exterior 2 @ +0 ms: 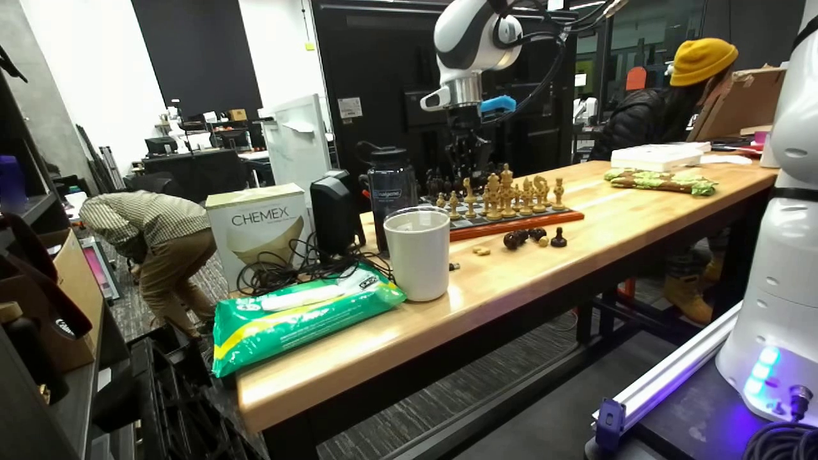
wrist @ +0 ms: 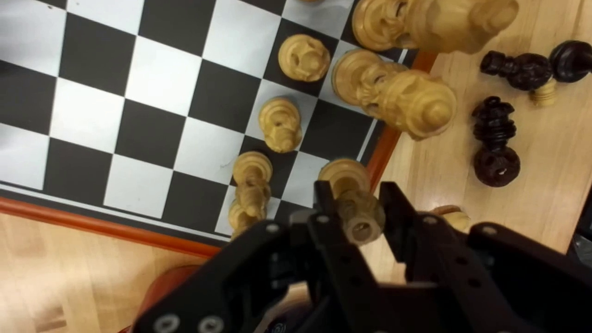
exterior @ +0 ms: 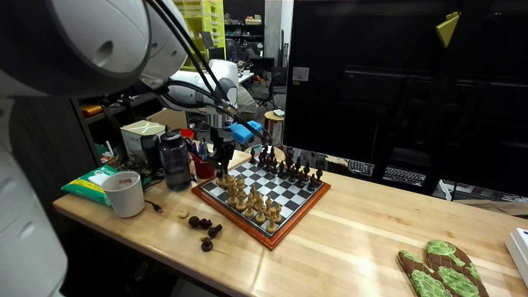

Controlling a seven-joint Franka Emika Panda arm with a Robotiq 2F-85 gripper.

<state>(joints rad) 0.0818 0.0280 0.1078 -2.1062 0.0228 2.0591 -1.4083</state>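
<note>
Tool [wrist: 355,193] is nearest the lens in the wrist view: jaws drawn in to piece width, pinching a light chess piece [wrist: 361,217] at the edge of the chessboard [wrist: 157,78]. Can't tell if its base is off the square. Risk: sideways drift could topple the tall light piece [wrist: 416,104] close by; an off-centre pinch might let the piece tilt.

In an exterior view, arm [exterior: 103,33] looms closest. Tool is at the board corner beside the red cup [exterior: 203,168], so a wrist swing may clip it. Shows dark pieces [exterior: 291,167] across the board, outside wrist view.

In an exterior view, white mug [exterior 2: 417,255] is up front. Shows a dark pawn [exterior 2: 558,239] upright on the tabletop [exterior 2: 505,275]; grip itself is black-on-black.
</note>
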